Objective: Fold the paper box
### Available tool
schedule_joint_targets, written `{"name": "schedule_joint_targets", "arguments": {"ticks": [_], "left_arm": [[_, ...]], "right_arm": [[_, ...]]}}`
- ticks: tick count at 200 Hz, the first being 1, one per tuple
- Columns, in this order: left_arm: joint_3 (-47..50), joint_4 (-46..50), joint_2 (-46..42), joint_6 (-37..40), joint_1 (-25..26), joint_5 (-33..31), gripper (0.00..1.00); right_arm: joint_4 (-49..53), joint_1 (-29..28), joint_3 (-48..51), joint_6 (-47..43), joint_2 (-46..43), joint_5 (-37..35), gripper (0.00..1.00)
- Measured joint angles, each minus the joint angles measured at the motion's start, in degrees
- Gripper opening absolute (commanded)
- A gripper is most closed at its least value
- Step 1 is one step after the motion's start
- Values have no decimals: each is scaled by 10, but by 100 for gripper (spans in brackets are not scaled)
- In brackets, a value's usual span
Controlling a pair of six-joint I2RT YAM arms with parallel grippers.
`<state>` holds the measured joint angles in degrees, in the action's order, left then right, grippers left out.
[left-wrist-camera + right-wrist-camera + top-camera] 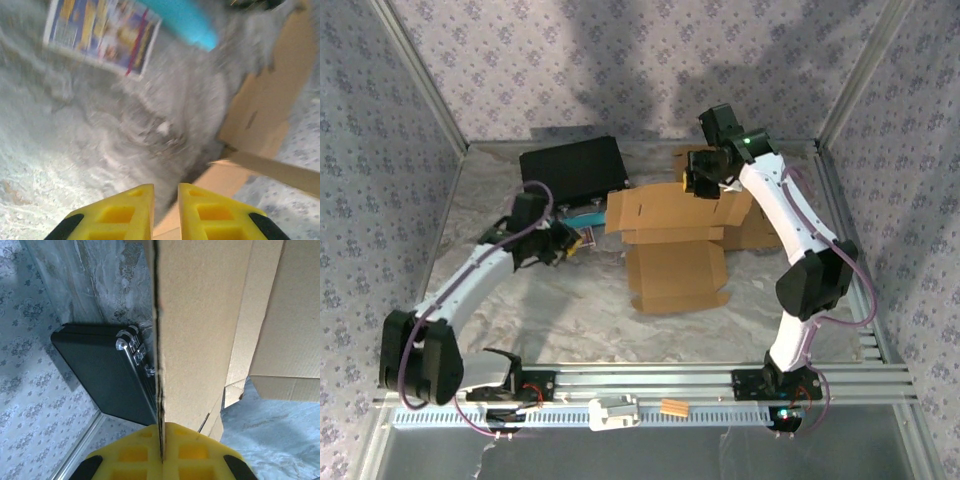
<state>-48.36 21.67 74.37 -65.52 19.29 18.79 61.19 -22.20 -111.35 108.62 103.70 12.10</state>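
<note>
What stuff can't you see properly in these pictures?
- Left wrist view: blur leaves the printed card unreadable.
- Left wrist view: the top edge cuts off the blue thing.
- Right wrist view: the paper box hides part of the black case.
- Top external view: the left end effector is too small to tell if it grips anything.

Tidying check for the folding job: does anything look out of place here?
A colourful printed card and a blue object lie right beside the cardboard, with a black case farther back; they look like clutter unrelated to folding.
</note>
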Motion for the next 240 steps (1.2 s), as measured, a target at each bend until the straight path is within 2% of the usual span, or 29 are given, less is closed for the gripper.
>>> {"name": "schedule_joint_targets", "arguments": {"ticks": [34, 69, 109, 165, 205, 240], "left_arm": [[66, -175, 70, -38, 59, 7, 27], [116, -355, 98, -84, 70, -9, 31], [137, -469, 128, -123, 88, -18, 33], [141, -519, 141, -141, 112, -48, 36], [137, -497, 135, -127, 145, -62, 42], [129, -469, 135, -111, 151, -64, 43]], "right_arm": [[-1, 2, 0, 5, -1, 10, 0], [-2, 4, 0, 10, -1, 18, 0], [-3, 5, 1, 16, -1, 24, 0], [-22, 11, 11, 20, -2, 23, 0], [-36, 11, 25, 27, -2, 32, 0], [-43, 9, 28, 29, -2, 35, 0]]}}
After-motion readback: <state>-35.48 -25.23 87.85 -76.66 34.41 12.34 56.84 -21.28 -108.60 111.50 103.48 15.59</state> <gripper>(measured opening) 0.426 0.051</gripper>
